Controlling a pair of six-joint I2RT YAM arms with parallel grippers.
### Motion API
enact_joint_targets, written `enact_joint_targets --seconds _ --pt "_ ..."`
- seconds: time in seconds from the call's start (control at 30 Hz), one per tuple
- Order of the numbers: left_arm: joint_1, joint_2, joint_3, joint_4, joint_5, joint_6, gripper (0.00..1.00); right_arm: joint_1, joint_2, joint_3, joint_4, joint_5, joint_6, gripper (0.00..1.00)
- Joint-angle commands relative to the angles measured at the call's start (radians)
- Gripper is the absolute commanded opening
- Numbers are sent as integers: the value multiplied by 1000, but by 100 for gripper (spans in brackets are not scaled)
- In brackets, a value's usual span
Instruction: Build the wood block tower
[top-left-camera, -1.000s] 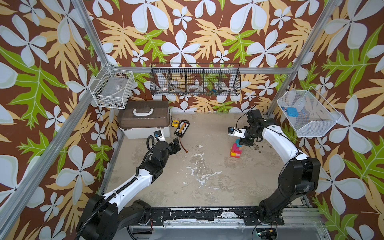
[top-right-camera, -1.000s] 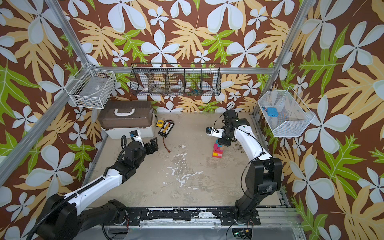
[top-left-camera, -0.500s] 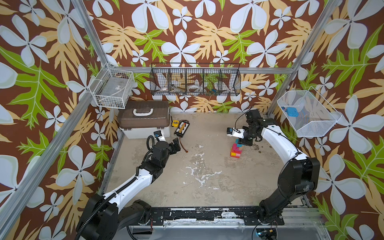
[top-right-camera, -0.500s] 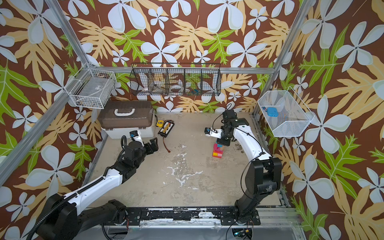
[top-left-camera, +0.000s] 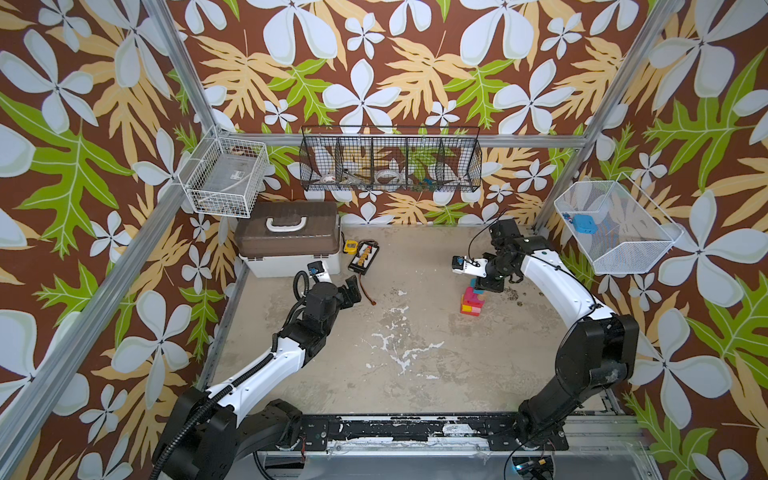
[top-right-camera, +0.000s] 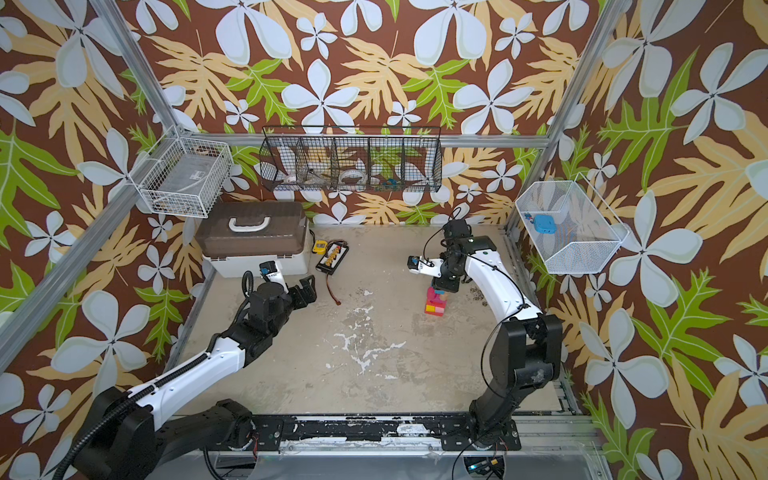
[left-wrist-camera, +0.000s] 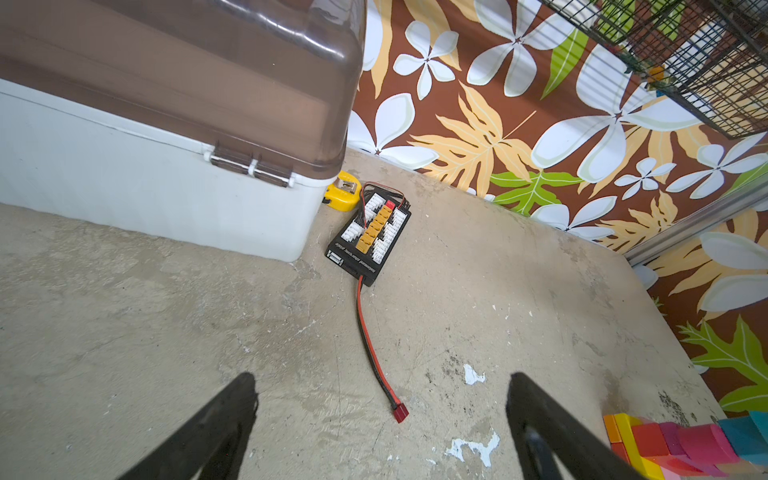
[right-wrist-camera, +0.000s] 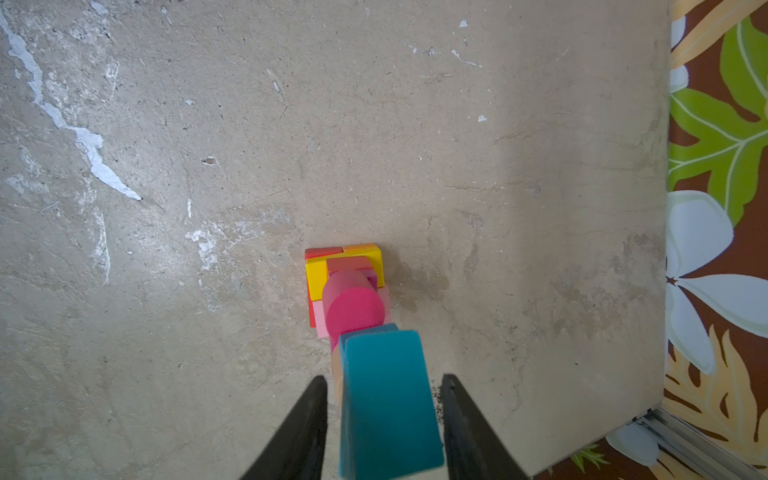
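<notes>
Right hand (right-wrist-camera: 384, 377) released, fingers (right-wrist-camera: 303, 428) straddling teal block (right-wrist-camera: 386, 411) atop tower (top-left-camera: 470, 302); left hand (left-wrist-camera: 381, 375) spread wide, empty.

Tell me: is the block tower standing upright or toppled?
Upright: the tower stands stacked on the table, with the teal block topmost.
</notes>
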Motion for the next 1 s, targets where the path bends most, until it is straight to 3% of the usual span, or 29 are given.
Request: enact_joint_targets --seconds 0.0,0.13,0.23,0.37,0.47,0.53,0.7,0.8,0.97 --pt "2 3 9 10 -13 2 95 0 -25 -21 14 12 -23 49" --pt "1 7 9 12 -11 2 95 3 -68 -26 66 -7 -32 53" --pt "2 10 10 15 -15 4 95 6 -116 -8 136 -125 20 54" --pt "2 17 9 15 -35 10 94 2 -218 -31 324 -298 235 52" --pt "0 -5 0 15 -71 21 92 -14 -357 -192 583 -363 468 49" --pt "2 -44 -17 20 -113 33 92 -16 -486 -361 799 -320 644 59" --pt "2 -212 -119 60 -302 74 93 -24 -844 -870 1206 35 1019 72" --pt "3 -333 -220 113 -447 101 98 -31 -1046 -1148 1378 228 1142 79" --pt "3 -509 -373 241 -523 185 99 -50 -1246 -1349 1431 314 1223 82"
